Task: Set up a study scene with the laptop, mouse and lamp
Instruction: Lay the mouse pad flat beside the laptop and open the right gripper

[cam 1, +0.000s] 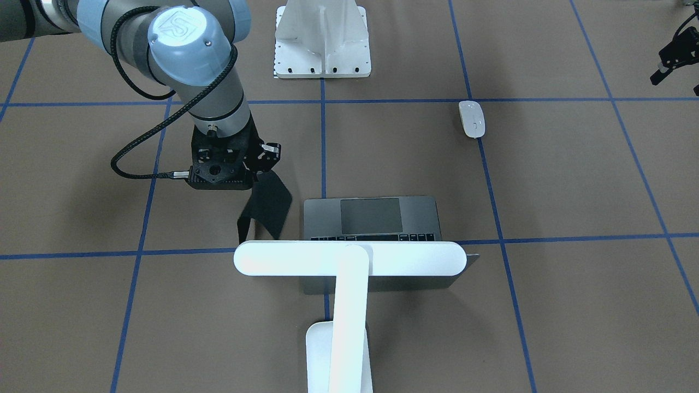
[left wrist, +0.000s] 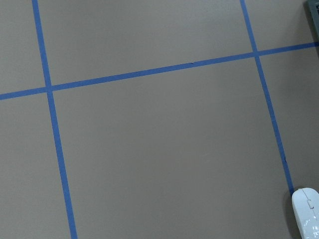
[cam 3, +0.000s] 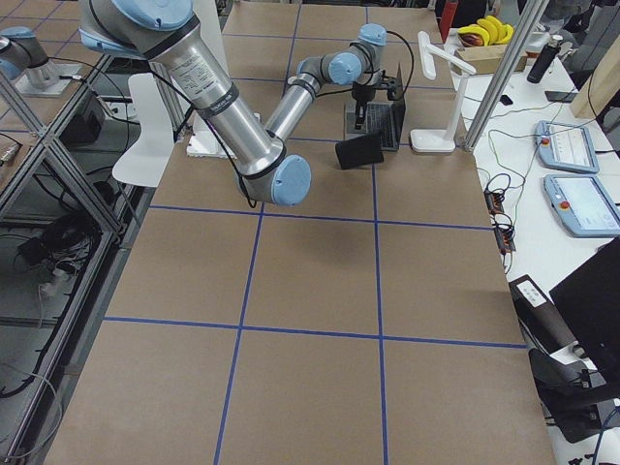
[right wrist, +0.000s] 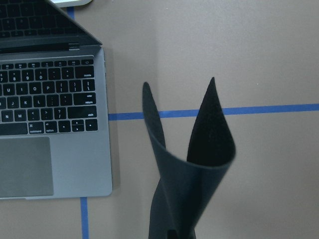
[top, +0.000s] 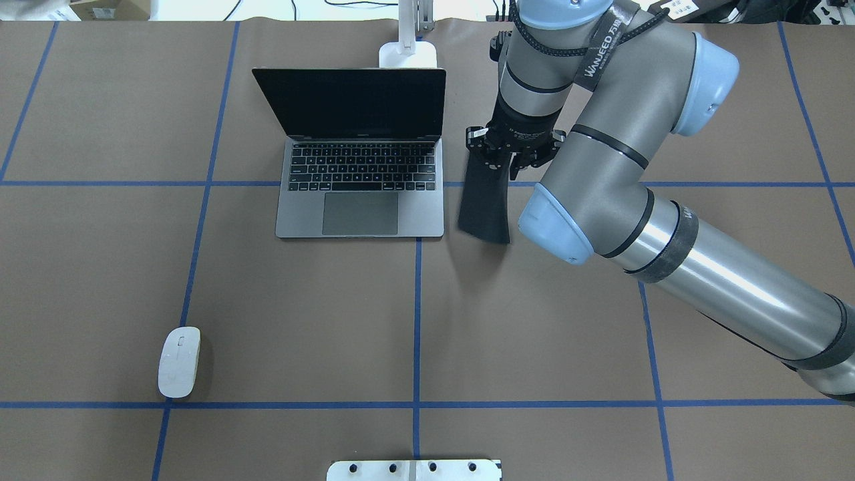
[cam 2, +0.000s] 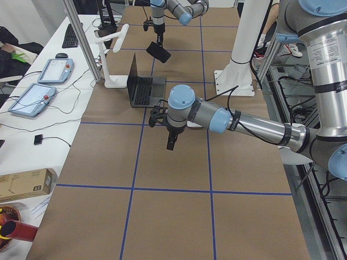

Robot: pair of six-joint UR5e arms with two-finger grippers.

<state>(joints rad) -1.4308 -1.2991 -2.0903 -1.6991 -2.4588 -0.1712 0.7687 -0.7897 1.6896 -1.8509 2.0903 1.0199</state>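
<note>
A curled black mat (top: 486, 207) is held clamped in the right pincer (top: 501, 155), hanging just beside the open laptop (top: 364, 214). The left pincer (cam 2: 171, 143) is open.

Table surface (top: 300, 300): uniform brown, divided by a grid of blue tape lines. Laptop (top: 427, 214): space-grey metal body, black keys, darker grey trackpad, black screen. Mouse (top: 179, 361): glossy white. Lamp (cam 1: 349, 259): white on bar, arm and base. Mat (top: 486, 200): matte black. Right arm (top: 735, 280): silver-grey tubes, light-blue joint caps, black braided cable (cam 1: 142, 176). Mount (cam 1: 322, 49): white, with a row of dark holes along its edge
</note>
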